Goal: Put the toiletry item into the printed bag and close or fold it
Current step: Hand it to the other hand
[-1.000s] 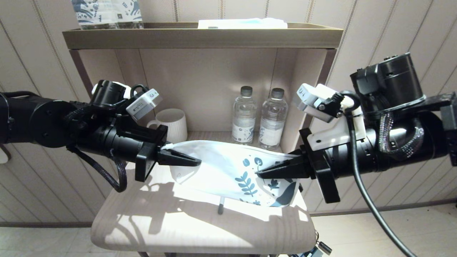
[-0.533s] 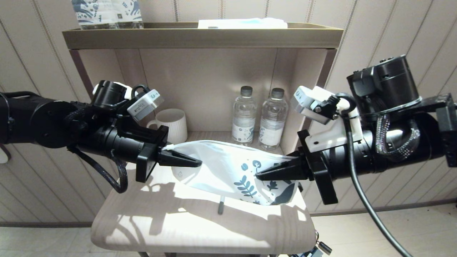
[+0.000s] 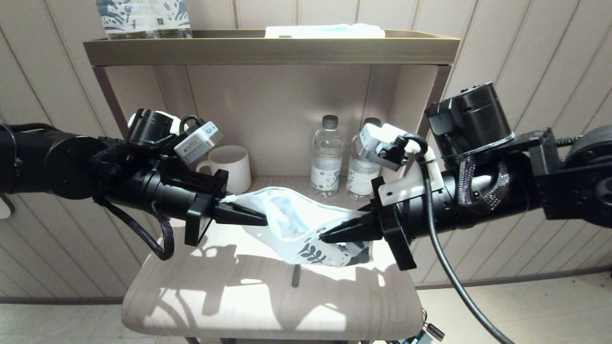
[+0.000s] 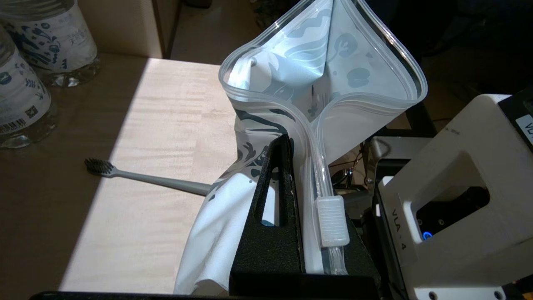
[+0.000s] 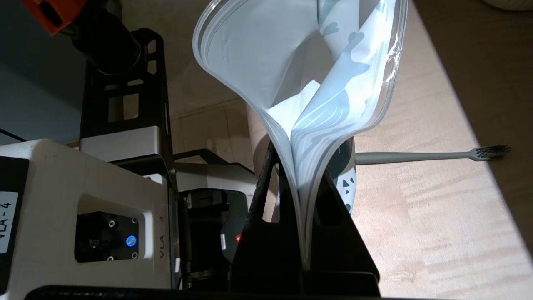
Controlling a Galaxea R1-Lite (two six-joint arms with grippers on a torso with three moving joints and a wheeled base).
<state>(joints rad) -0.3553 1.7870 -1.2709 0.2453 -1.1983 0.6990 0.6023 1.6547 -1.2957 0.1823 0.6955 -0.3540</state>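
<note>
Shelf unit (image 3: pixel 267 50): beige boards, recessed niche above a pale wood-grain ledge (image 3: pixel 239 306), part sunlit
Bag (image 3: pixel 296 224): thin glossy white plastic, blue leaf print, held aloft over the ledge, mouth bowed open; ribbed white slider (image 4: pixel 332 221) seated at the left end
Left gripper (image 3: pixel 248 215): black tapered fingers clenched on the bag's slider end
Right gripper (image 3: pixel 337 234): clenched on the opposite end, both rims pinched
Toothbrush (image 4: pixel 145 178): slim grey handle, dark bristles, flat on the ledge outside the bag, tail hidden beneath it
</note>
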